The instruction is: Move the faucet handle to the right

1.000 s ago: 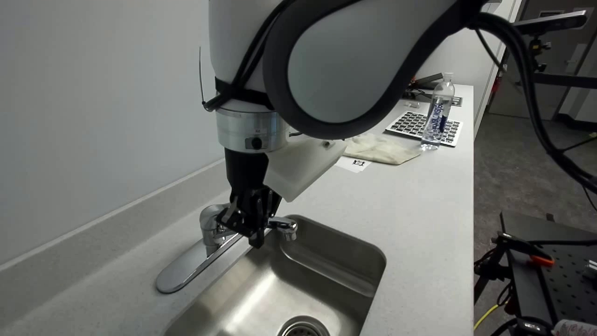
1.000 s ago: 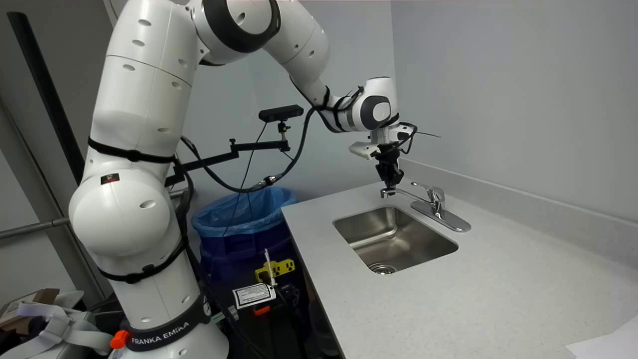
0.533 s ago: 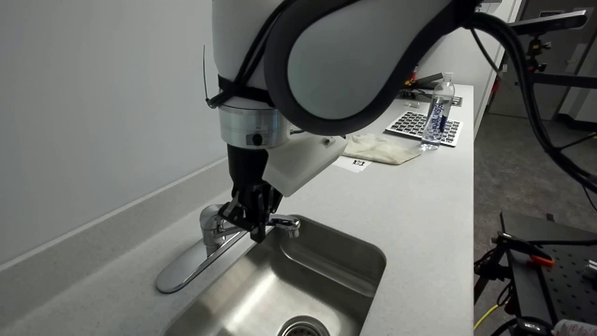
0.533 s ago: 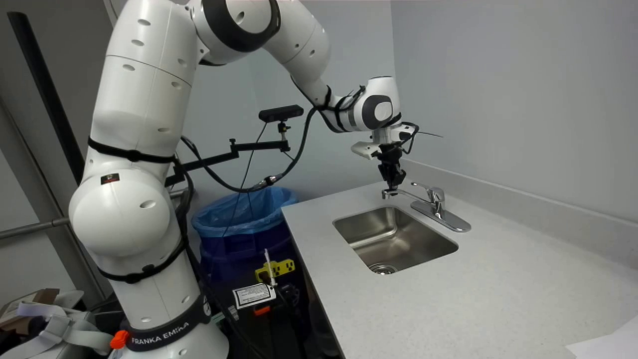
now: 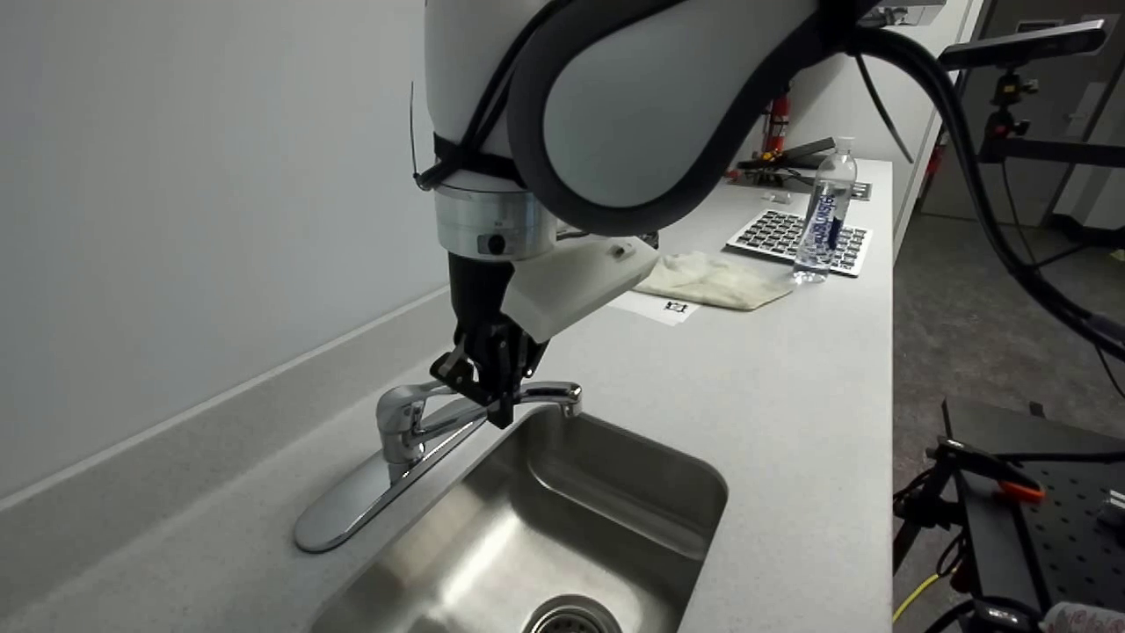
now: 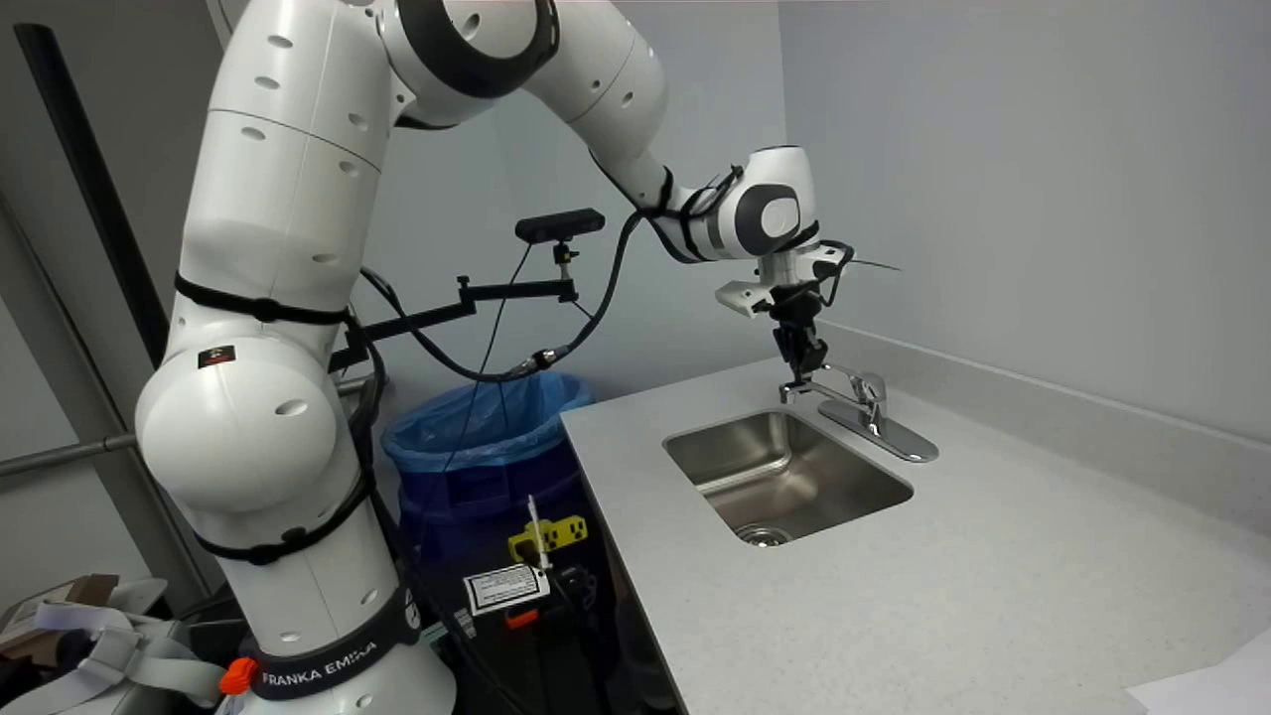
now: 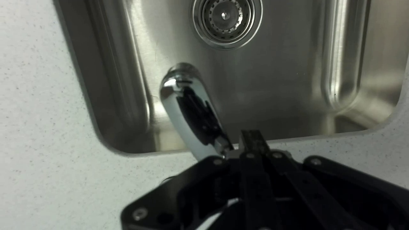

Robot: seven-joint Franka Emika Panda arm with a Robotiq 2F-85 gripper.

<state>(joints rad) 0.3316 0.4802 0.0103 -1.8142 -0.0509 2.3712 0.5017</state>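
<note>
Atop the faucet body (image 5: 399, 420), over the root of the spout (image 7: 191, 110), we find the handle (image 6: 841, 371), a slim chrome lever pointing roughly as the spout does. We expect it to be rigid and slick, firmly mounted, turning with a light drag. A sideways push near its free end should serve us better than a pinch, which could slide along the chrome. Our pincer (image 7: 254, 140) is closed on nothing, tips together, just beside the spout; whether they touch it we cannot tell. From this spot, we judge, a push would likely swing the spout, so we would first bring the tips alongside the handle. Below is the sink (image 5: 527, 536), set into a pale worktop (image 5: 756, 422), with cloth (image 5: 716, 283) and bottle (image 5: 823, 220) farther along.
</note>
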